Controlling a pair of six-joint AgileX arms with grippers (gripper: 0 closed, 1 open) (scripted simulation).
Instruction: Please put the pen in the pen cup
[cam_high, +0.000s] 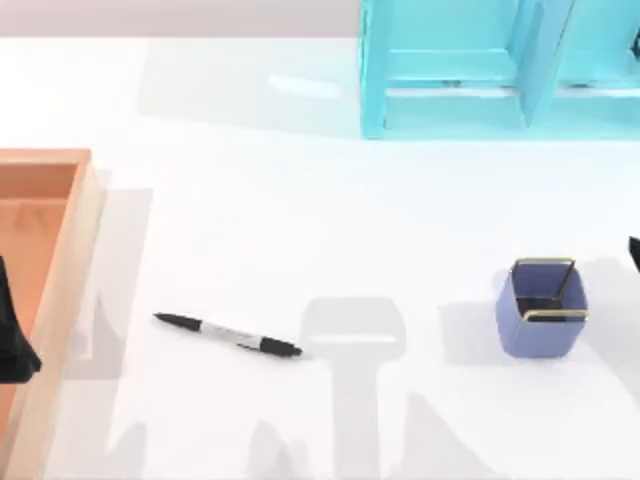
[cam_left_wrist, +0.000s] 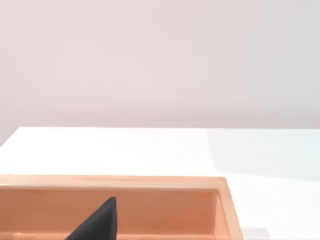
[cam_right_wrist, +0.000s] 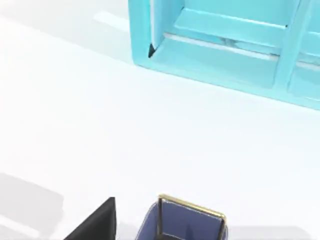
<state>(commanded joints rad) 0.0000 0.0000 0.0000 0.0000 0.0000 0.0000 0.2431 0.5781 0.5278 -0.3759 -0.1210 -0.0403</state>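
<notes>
On the surface (cam_high: 300, 220) the pen (cam_high: 228, 334) is lying untouched, well apart from the pen cup (cam_high: 541, 307); I am judging the grasp not yet begun. My left end effector (cam_high: 15, 340) is sitting over the wooden tray (cam_high: 60, 260), nearer the pen; I cannot tell either end effector's state.

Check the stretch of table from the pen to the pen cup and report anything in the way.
Nothing visible stands in the way. The pen lies flat on the white table, the pen cup stands upright to its right, and only bare tabletop lies between them. The turquoise shelf sits farther back; the wooden tray is at the left.
</notes>
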